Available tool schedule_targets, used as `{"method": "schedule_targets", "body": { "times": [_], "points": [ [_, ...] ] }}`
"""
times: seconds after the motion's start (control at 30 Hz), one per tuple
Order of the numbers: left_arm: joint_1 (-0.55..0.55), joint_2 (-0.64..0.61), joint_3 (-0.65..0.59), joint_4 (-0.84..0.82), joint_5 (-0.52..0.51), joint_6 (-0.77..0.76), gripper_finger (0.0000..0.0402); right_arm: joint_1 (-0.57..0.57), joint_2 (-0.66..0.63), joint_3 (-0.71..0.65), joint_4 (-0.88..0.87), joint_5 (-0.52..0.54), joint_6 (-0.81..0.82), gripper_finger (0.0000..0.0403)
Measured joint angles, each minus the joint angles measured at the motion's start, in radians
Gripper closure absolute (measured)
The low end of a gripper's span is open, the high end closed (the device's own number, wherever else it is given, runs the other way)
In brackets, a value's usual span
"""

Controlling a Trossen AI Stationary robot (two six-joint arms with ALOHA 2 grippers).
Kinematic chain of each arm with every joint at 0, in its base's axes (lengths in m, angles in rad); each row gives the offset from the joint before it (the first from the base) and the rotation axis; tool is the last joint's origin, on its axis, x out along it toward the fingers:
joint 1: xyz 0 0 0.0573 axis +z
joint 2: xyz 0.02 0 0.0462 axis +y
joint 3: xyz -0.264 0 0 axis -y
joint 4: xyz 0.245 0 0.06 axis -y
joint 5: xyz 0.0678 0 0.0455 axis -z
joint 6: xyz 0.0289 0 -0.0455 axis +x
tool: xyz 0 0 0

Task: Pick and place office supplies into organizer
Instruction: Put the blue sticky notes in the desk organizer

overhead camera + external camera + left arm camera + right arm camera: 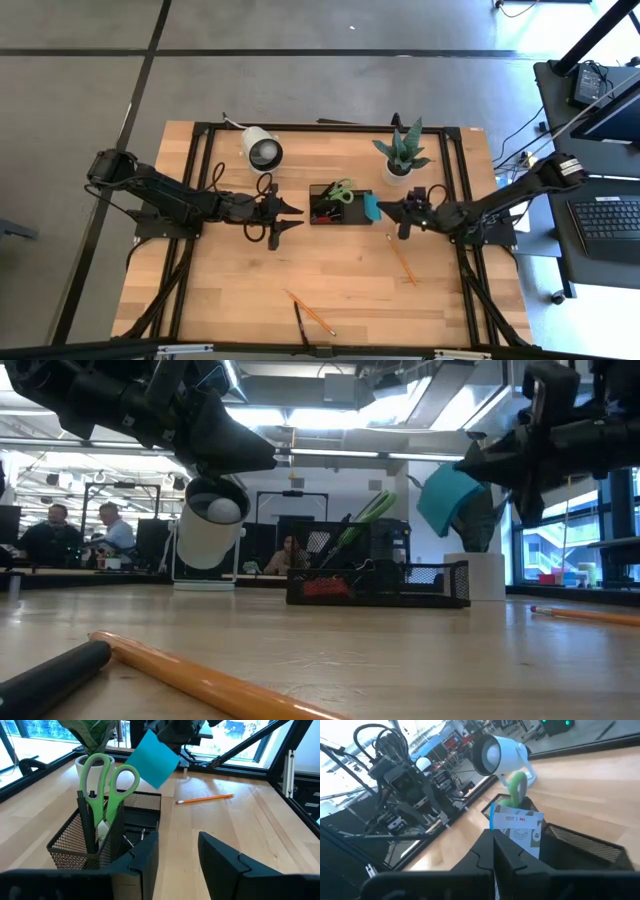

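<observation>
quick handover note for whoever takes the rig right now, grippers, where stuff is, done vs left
Right gripper: shut on the blue pad, held in the air at the organizer's right end, not yet released.
Left gripper: open, empty, just left of the organizer.
Done: green scissors stand in the organizer with some dark items.
Left: drop the pad in; one orange pencil lies on the table to the right; another pencil and a black pen lie by the front edge.

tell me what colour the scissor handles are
Green; the scissors show best in the left wrist view.
</observation>
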Motion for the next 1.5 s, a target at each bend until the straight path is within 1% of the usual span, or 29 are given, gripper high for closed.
{"method": "schedule_targets", "body": {
  "times": [0.17, 0.3, 0.47, 0.67, 0.8, 0.9, 1.07, 1.2, 1.5],
  "points": [
    [0.0, 0.0, 0.0, 0.0, 0.0, -0.001, 0.0272, -0.014, 0.096, 0.038, 0.003, -0.001, 0.011, 0.0403],
    [0.0, 0.0, 0.0, 0.0, 0.0, -0.02, 0.0272, -0.031, 0.153, 0.039, 0.011, 0.0, 0.083, 0.0403],
    [0.0, 0.0, 0.0, 0.0, 0.0, -0.025, 0.0272, -0.053, 0.201, 0.039, 0.101, -0.007, 0.1, 0.0403],
    [0.0, 0.0, 0.0, 0.0, 0.0, -0.025, 0.0272, -0.077, 0.257, 0.041, 0.107, -0.009, 0.19, 0.0403],
    [0.0, 0.0, 0.0, 0.0, 0.0, -0.026, 0.0272, -0.092, 0.298, 0.073, 0.108, -0.011, 0.217, 0.0403],
    [0.0, 0.0, 0.0, 0.0, 0.0, -0.029, 0.0272, -0.108, 0.325, 0.103, 0.108, -0.043, 0.22, 0.0403],
    [0.0, 0.0, 0.0, 0.0, 0.001, -0.029, 0.0272, -0.131, 0.382, 0.139, 0.104, -0.069, 0.285, 0.0403],
    [0.0, 0.0, 0.0, 0.0, 0.001, -0.029, 0.0272, -0.137, 0.432, 0.163, 0.104, -0.071, 0.342, 0.0403],
    [0.0, 0.0, 0.0, -0.005, 0.004, -0.028, 0.0272, -0.171, 0.544, 0.228, 0.106, -0.08, 0.398, 0.0403]
  ]
}}
